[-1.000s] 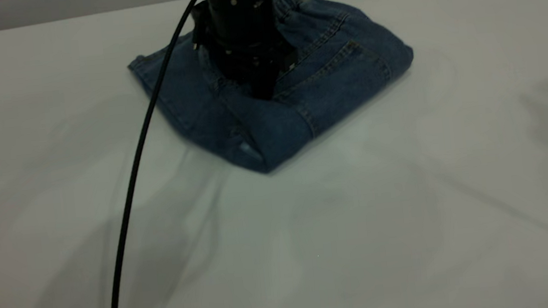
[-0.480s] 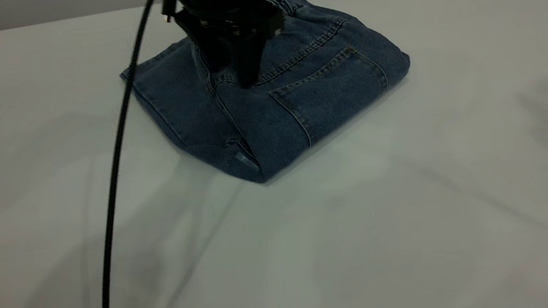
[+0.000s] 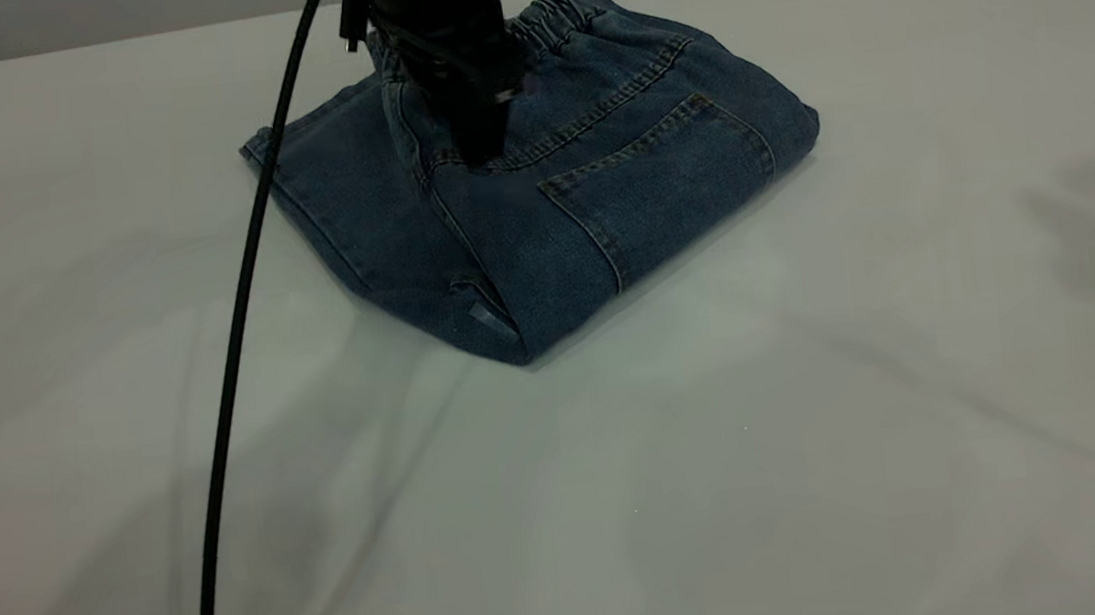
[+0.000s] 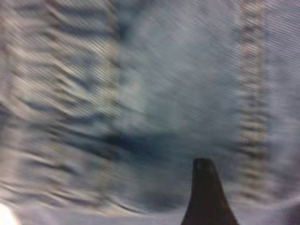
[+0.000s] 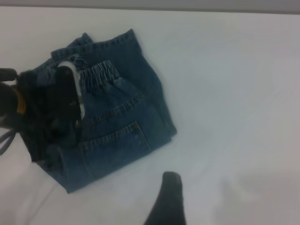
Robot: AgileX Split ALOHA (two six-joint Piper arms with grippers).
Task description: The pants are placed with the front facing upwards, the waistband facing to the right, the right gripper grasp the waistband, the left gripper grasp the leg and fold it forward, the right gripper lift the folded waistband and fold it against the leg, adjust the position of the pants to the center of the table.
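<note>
Near the far edge of the table [image 3: 826, 482], left of its middle, you've got the pants [image 3: 597, 192] lying folded into a compact bundle, back pocket [image 3: 660, 171] up, waistband [image 3: 552, 18] at the far side. Left gripper [image 3: 482, 148] sits right over the bundle's left-centre, tip at or just above the denim; wrist view is all cloth w/ one finger showing, so can't tell if the fingers are apart or closed. Its black cable [image 3: 235, 398] trails toward the near edge. Right gripper [image 5: 168, 201] hovers well off to the right, clear of the pants, holding nothing; only one finger [image 5: 169, 187] in its wrist view, so can't tell its state either.

Folds look done, so I'd say you're on the last step: positioning. Bundle seems far of centre, so next move prob needs a push or drag toward the near edge w/o opening the fold.
</note>
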